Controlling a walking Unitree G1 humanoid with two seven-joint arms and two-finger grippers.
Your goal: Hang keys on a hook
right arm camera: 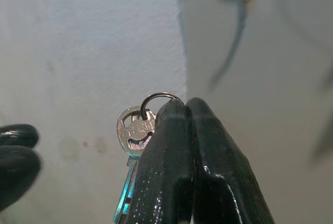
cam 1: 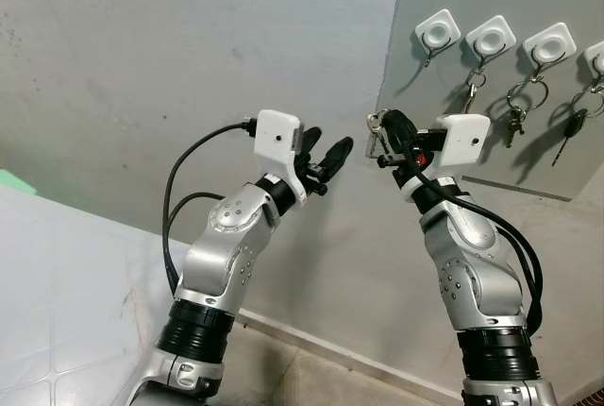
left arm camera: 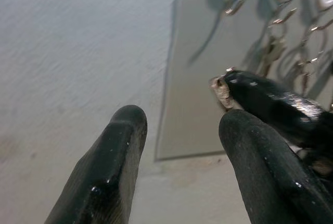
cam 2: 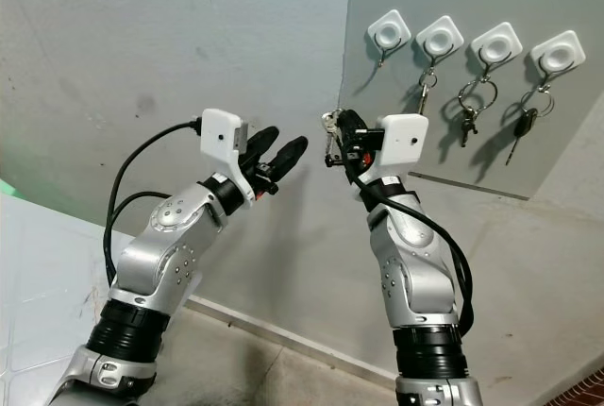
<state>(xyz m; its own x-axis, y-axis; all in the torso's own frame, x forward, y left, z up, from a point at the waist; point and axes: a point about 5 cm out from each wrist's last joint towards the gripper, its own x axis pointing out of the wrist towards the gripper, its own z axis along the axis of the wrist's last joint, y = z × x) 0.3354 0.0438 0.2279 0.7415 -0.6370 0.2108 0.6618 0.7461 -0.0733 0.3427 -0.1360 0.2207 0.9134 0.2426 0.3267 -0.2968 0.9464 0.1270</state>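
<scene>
Your right gripper [cam 1: 385,134] is clamped shut on the key ring [right arm camera: 158,99], the keys [right arm camera: 132,133] dangling beside its fingers. Your left gripper [cam 1: 324,154] hangs spread and empty at its 9 o'clock. The pickup is done; hanging remains. The free hook [cam 1: 437,32] waits at 1 o'clock, well apart.

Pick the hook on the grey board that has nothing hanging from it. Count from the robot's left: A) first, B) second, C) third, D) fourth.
A: the first hook is bare, while the other three carry keys; the right gripper holds the key ring below it.
</scene>
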